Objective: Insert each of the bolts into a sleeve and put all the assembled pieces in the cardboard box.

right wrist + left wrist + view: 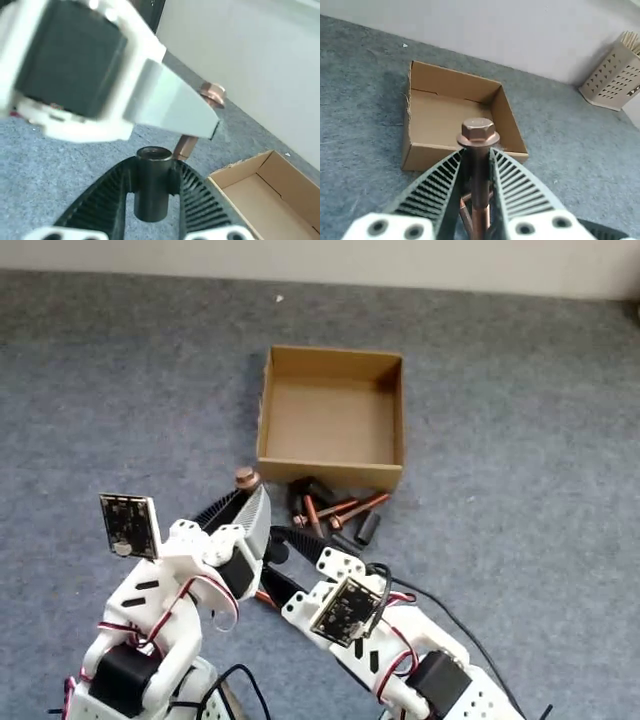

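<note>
The left pincer [478,152] was closed on a copper bolt [479,131]; the right pincer [152,167] gripped a black sleeve [151,197]. Shank and bore required coaxial alignment before insertion.

I can read no text, label, number or sign in any view. The box [445,115], just beyond the fingers [517,185] of the left gripper [476,151], is plain cardboard on every wall I see. Behind the fingers, one wrist board [130,523] and the other wrist board [348,608] carry marks too small for me to make out.
</note>
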Robot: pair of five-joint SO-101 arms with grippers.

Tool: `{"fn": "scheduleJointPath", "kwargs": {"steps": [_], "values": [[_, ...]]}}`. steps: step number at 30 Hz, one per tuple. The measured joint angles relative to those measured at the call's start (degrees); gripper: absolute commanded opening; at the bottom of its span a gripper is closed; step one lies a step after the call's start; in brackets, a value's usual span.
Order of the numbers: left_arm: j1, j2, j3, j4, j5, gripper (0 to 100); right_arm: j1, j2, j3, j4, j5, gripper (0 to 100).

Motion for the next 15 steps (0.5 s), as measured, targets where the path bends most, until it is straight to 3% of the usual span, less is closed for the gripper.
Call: {"fn": "scheduleJointPath", "kwargs": {"steps": [4, 10, 15], "values": [[0.0, 0.0, -2.4, 0.0, 0.4, 1, 0.1, 0.0, 0.0, -0.1, -0.7, 0.4], [-0.1, 0.1, -6.5, 0.0, 0.4, 1, 4.3, 0.0, -0.1, -0.3, -12.6, 0.4], [-0.1, 0.0, -7.6, 0.0, 0.4, 1, 5.7, 0.0, -0.1, -0.2, -14.4, 0.4]]}}
